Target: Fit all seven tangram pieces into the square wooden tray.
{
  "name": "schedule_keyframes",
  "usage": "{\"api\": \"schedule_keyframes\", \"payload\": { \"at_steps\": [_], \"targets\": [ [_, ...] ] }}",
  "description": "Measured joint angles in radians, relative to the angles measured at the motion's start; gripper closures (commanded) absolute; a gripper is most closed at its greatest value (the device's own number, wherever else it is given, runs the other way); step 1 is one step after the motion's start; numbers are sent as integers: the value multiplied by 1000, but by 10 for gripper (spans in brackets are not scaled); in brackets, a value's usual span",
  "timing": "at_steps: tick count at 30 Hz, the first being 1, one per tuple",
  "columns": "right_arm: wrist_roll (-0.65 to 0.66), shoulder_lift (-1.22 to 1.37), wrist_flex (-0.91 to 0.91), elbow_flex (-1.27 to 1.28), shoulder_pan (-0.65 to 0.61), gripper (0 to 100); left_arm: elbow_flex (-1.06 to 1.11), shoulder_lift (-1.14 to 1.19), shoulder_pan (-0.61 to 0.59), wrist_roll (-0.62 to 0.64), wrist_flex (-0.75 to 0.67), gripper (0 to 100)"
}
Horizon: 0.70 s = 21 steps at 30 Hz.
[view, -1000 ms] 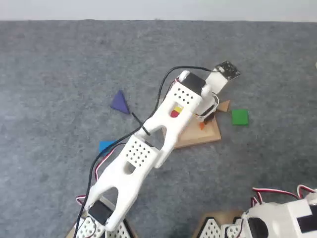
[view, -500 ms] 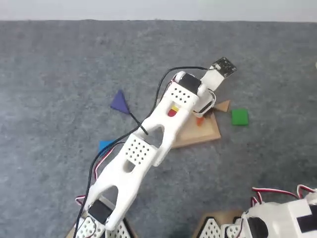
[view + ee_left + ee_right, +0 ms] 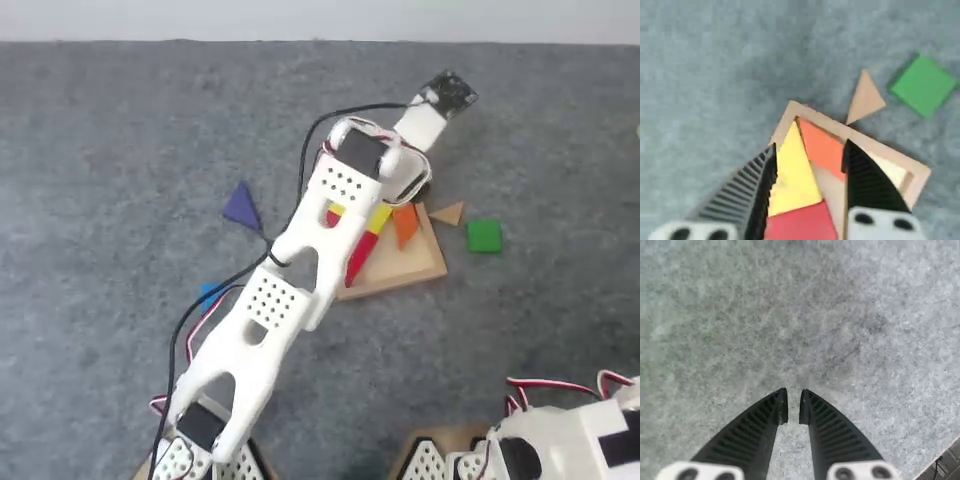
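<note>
The square wooden tray [image 3: 425, 268] lies right of centre on the grey mat, and its corner [image 3: 789, 108] shows in the left wrist view. Inside it lie a red piece [image 3: 360, 256], a yellow triangle [image 3: 379, 217] and an orange piece [image 3: 404, 225]. My left gripper [image 3: 810, 150] hangs open above the tray's far corner, with the yellow triangle [image 3: 792, 175] and the orange piece [image 3: 822, 147] seen between its fingers. A tan triangle [image 3: 450, 212] and a green square [image 3: 484, 235] rest on the mat just right of the tray. My right gripper [image 3: 792, 402] is shut over bare mat.
A purple triangle [image 3: 241, 205] and a blue piece [image 3: 210, 293] lie on the mat left of the left arm [image 3: 280, 310]. The right arm's base [image 3: 560, 445] sits at the front right corner. The mat's far edge meets a pale wall.
The left arm has risen and moved toward the far side, away from the tray's middle, uncovering the red, yellow and orange pieces. The right arm has stayed still.
</note>
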Motion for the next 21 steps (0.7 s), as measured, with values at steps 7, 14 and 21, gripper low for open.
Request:
{"api": "schedule_keyframes", "payload": {
  "at_steps": [7,14,21],
  "targets": [
    [0,-20,26,0,-38,939,60,-210,-166,74,3,798],
    [0,-221,226,0,-198,939,649,-655,-311,86,3,798],
    [-68,-457,358,92,-466,939,1306,-1132,-483,-44,-40,794]
  ]
}}
